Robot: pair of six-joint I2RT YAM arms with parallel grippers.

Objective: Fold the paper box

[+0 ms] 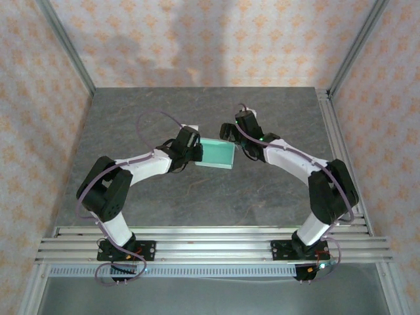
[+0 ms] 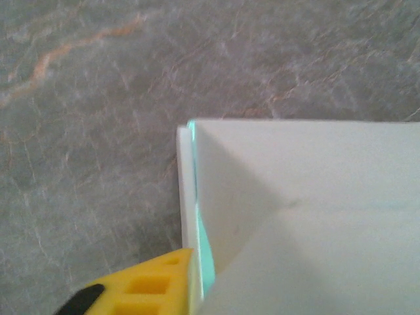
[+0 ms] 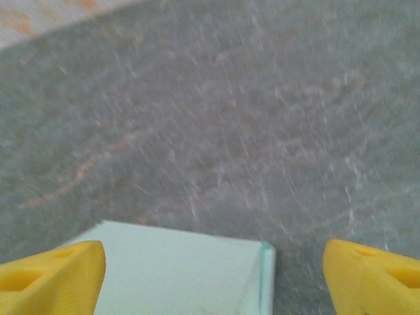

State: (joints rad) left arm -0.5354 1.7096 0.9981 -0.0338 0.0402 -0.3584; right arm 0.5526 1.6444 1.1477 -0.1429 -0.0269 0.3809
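A grey, stone-veined tabletop (image 1: 197,203) is enclosed on three sides by walls (image 1: 216,39) papered in an orange floral pattern; aluminium rails (image 1: 210,239) are mounted along its near edge.

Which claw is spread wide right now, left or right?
The right claw: its two yellow fingers stand far apart, flanking the paper box corner. The left claw has a finger right against the box's edge.

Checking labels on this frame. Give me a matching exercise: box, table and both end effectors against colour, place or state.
1. box
2. table
3. right end effector
4. left end effector

a. grey, veined
b. open wide
c. pale mint green
d. at the box's left edge

Pairs: 1-c, 2-a, 3-b, 4-d
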